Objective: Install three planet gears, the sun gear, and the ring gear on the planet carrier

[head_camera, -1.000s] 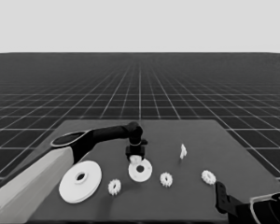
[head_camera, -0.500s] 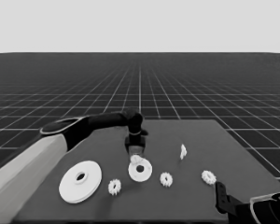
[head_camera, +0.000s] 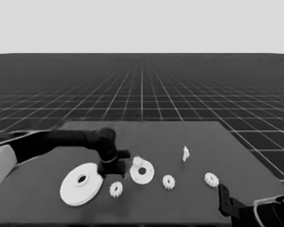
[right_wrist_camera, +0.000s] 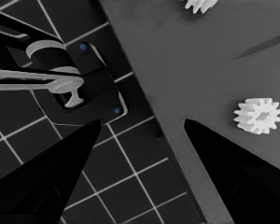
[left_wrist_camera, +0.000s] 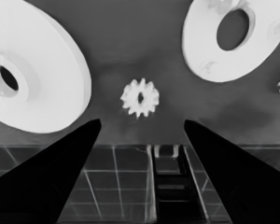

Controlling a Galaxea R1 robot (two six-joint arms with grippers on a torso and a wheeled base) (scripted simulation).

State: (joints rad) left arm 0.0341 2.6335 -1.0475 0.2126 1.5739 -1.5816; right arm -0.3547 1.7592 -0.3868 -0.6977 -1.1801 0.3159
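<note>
Gears (head_camera: pixel 116 189) with crisp white teeth lay along the table's (head_camera: pixel 199 137) near edge before you, one on the smaller round part (head_camera: pixel 143 173), while your left gripper (head_camera: pixel 111 166) hung spread between both discs and the right gripper (right_wrist_camera: pixel 140 140), also spread, waited near-right.

One gear (head_camera: pixel 137 161) sits on the smaller round part (head_camera: pixel 142 173), four gears (head_camera: pixel 116 189) nearby, larger round part (head_camera: pixel 80 183) leftward.
</note>
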